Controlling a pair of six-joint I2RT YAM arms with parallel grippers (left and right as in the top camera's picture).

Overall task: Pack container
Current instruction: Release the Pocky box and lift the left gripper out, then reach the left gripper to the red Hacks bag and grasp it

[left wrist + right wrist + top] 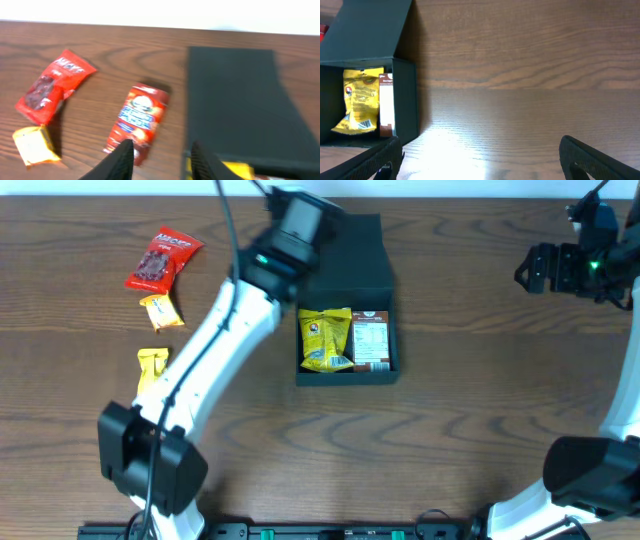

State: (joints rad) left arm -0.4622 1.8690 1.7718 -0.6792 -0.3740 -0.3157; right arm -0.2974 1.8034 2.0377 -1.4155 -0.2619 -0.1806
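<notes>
The dark container (pixel 388 345) sits mid-table with its flap lid (pixel 360 255) open toward the far side. Inside lie a yellow snack packet (pixel 325 340) and a brown-and-white packet (pixel 370 340). My left gripper (pixel 161 161) is open and empty, hovering beside the lid's left edge (pixel 235 100), high above the table, near a red snack packet (pixel 140 120). In the overhead view the left wrist (pixel 295 225) hides that packet. My right gripper (pixel 480 165) is wide open and empty, far right of the container (pixel 405 100); it also shows in the overhead view (pixel 530 270).
On the left of the table lie a red packet (pixel 160 260), a small orange-yellow packet (pixel 160 312) and a yellow packet (pixel 152 365). The first two also show in the left wrist view: the red one (pixel 47 92) and the orange-yellow one (pixel 35 145).
</notes>
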